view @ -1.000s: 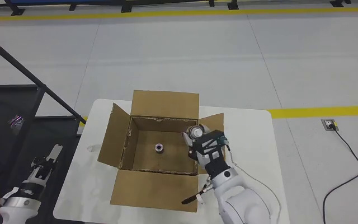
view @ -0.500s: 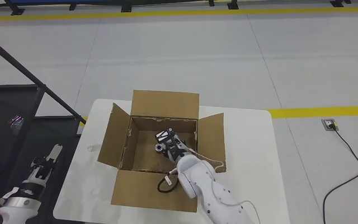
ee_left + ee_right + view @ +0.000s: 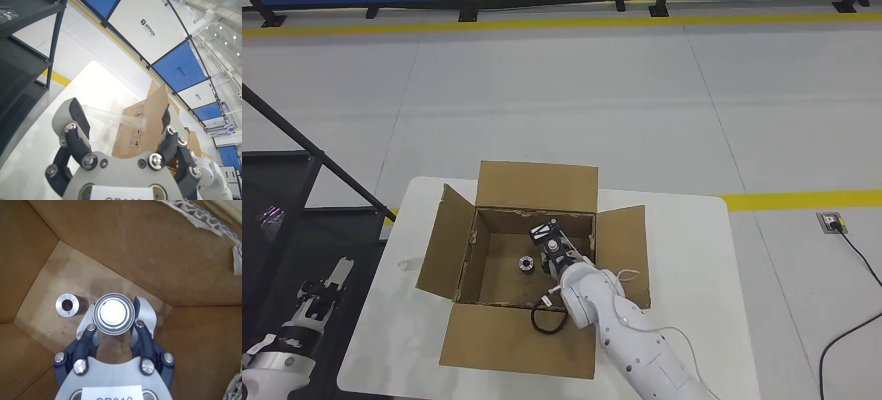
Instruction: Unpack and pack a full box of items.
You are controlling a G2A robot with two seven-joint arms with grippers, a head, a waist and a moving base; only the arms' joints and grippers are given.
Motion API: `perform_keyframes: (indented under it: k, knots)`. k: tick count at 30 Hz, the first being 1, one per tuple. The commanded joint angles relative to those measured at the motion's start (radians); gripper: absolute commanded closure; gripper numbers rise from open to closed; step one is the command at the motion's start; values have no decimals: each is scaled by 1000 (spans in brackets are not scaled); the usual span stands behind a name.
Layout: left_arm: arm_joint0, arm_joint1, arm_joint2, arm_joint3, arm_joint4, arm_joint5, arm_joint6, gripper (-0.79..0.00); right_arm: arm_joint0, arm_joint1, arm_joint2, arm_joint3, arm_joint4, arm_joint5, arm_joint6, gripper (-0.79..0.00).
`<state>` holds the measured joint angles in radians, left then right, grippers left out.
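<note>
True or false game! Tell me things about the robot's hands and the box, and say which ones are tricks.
1. A metal tube stands upright inside the cardboard box. True.
2. The right gripper is opening around a can. True.
3. The can is outside the cardboard box. False: it is inside, beside the metal tube.
4. The left gripper holds the metal tube. False: it is open, off to the side of the cardboard box.
5. The cardboard box is closed. False: its flaps are folded open.
</note>
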<state>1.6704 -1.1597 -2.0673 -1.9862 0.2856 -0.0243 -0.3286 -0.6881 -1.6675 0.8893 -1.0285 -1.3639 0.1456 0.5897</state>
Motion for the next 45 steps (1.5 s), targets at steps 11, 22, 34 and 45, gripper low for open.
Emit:
perform_keyframes:
  k: [11, 22, 34, 45]
  knots:
    - [-27, 3, 36, -24, 83, -26, 13, -785, -182, 38, 75, -338, -79, -42, -5, -785]
    - [-58, 10, 184, -39, 174, -170, -76, -785, -614, 117, 340, -1001, 102, -364, -42, -785]
    - [-73, 16, 291, -70, 200, -260, -160, -785, -663, 124, 406, -1014, 215, -376, -109, -785]
    - [-100, 21, 403, -61, 305, -252, -218, -785, -674, 158, 725, -895, 727, -436, -64, -785]
